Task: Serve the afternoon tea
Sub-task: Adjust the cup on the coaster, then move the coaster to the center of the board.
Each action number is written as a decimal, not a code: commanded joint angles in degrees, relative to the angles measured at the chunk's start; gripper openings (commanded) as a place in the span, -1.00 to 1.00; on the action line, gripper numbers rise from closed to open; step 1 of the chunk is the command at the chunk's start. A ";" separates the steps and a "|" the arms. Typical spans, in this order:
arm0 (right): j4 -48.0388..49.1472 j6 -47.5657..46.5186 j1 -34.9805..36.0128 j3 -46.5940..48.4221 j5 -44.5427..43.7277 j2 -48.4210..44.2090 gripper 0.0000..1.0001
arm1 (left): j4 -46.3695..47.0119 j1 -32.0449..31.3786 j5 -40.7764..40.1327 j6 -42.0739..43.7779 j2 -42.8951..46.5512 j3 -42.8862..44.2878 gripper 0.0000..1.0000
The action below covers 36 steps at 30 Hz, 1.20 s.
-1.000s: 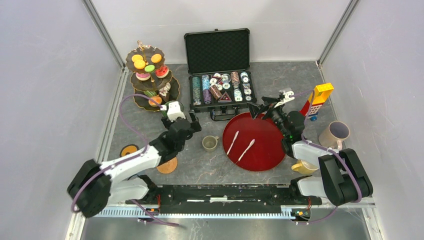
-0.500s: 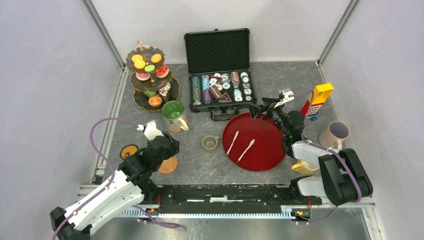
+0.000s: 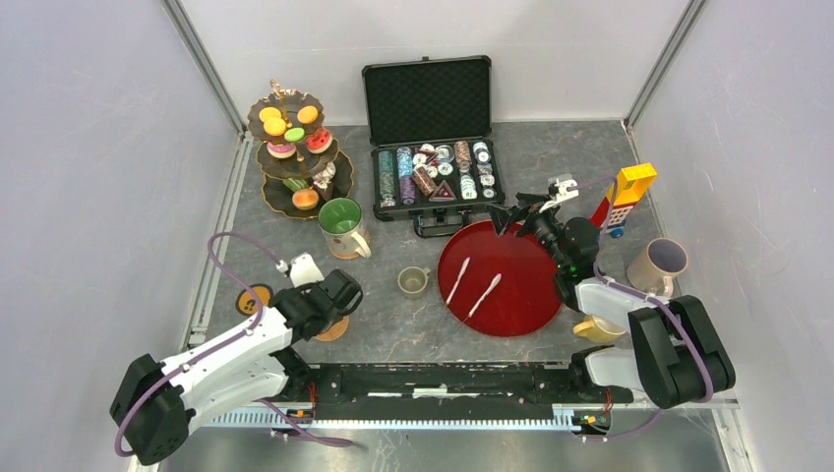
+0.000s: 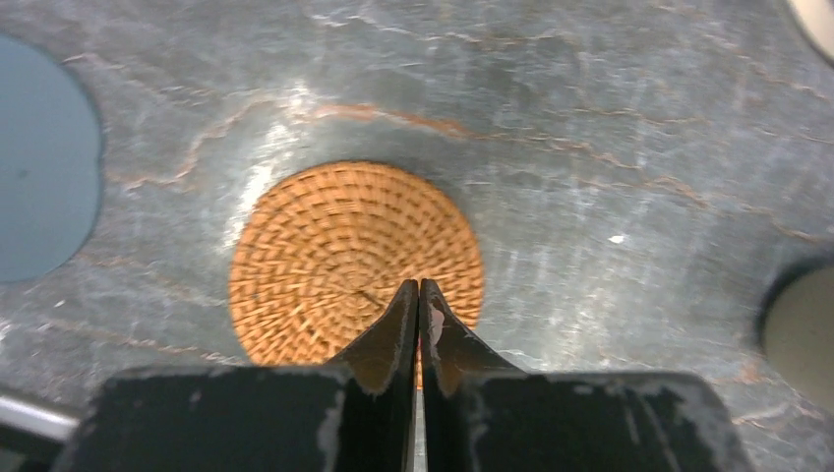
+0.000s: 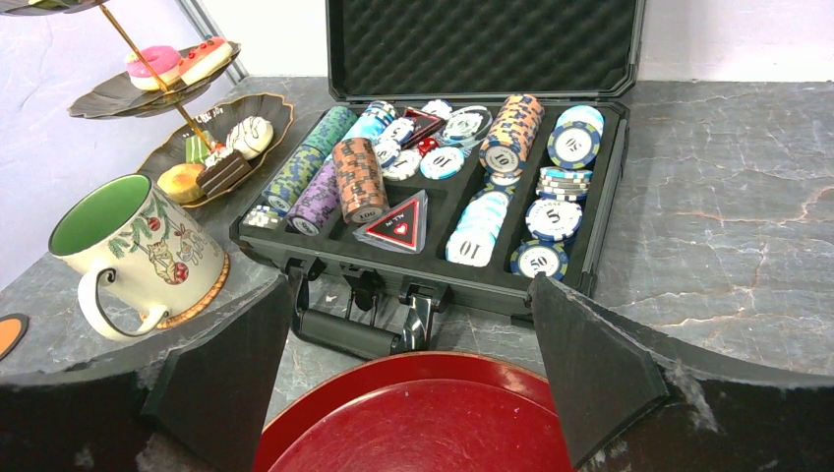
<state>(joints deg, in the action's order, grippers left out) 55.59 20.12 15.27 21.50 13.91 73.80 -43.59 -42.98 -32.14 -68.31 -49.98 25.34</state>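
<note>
Jaws: left pressed together, empty, over coaster (image 4: 356,261) by table's near-left edge; right spread above tray (image 3: 511,295); mug (image 3: 341,226) beside stand (image 3: 269,200), far-left corner; a wide left swing could tip it.

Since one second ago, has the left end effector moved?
Yes. The left end effector drew back from the three-tier stand toward the near edge, above the woven coaster.

The tabletop (image 4: 610,128) looks like grey veined stone with a dull sheen. The coaster (image 4: 334,246) is woven cane, rough and matt. The left end effector (image 4: 419,290) is matt black plastic, scuffed pale along its edges. The red tray (image 5: 423,423) is smooth and glossy. The poker case (image 5: 482,44) has a lid lined with dimpled black foam. The mug (image 5: 148,246) looks like glazed ceramic.
</note>
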 commanded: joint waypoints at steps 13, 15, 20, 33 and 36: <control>1.18 -0.49 -0.22 0.78 -0.56 -0.68 0.96 | -6.20 1.30 -2.84 -9.50 -4.47 2.19 -0.95; 1.27 -0.55 -0.24 0.59 -0.77 -0.93 0.96 | -4.22 3.49 -1.77 -7.57 -6.83 2.58 -0.95; 1.27 -0.70 -0.24 0.56 -1.05 -0.79 0.96 | 3.30 12.95 4.36 -0.06 -13.10 2.31 -0.95; -1.58 -3.67 -0.53 0.94 -3.31 -1.42 0.96 | 19.68 30.77 0.65 10.09 -28.36 9.94 -0.95; -1.67 -3.85 -0.59 0.83 -3.41 -1.40 0.96 | 21.57 32.49 1.71 11.16 -32.00 12.51 -0.95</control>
<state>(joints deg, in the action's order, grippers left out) 53.45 17.87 15.03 21.50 11.64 73.76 -25.91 -13.13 -30.55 -61.54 -77.49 36.25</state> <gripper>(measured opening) 0.979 0.032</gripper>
